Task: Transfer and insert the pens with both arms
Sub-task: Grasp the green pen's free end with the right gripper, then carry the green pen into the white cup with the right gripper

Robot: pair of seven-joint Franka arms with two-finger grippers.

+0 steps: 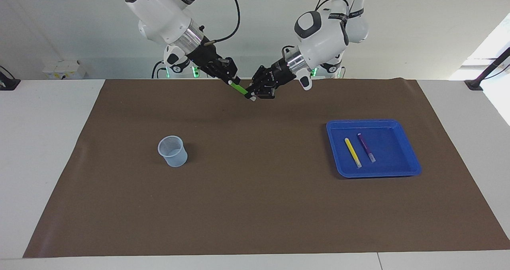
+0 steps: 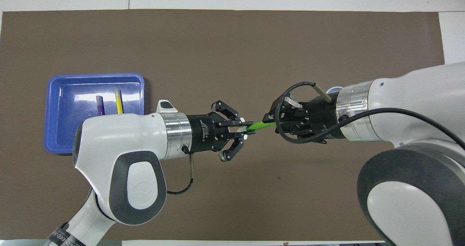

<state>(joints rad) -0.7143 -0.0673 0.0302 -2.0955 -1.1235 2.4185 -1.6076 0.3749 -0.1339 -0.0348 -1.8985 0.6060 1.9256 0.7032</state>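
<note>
**Green pen held by the left gripper in mid-air**

The left gripper (image 1: 255, 94) (image 2: 244, 129) is clamped tight on the pale end of the green pen (image 1: 239, 89) (image 2: 258, 126), up in the air over the brown mat (image 1: 255, 206) at the robots' edge of the table. The right gripper (image 1: 232, 80) (image 2: 273, 119) sits at the pen's other end; whether its fingers have pinched it cannot be told. The yellow pen (image 1: 353, 152) (image 2: 118, 101) and purple pen (image 1: 366, 147) (image 2: 100, 105) lie side by side in the blue tray (image 1: 404, 140) (image 2: 58, 129), toward the left arm's end. A clear cup (image 1: 172, 151) stands toward the right arm's end.
</note>
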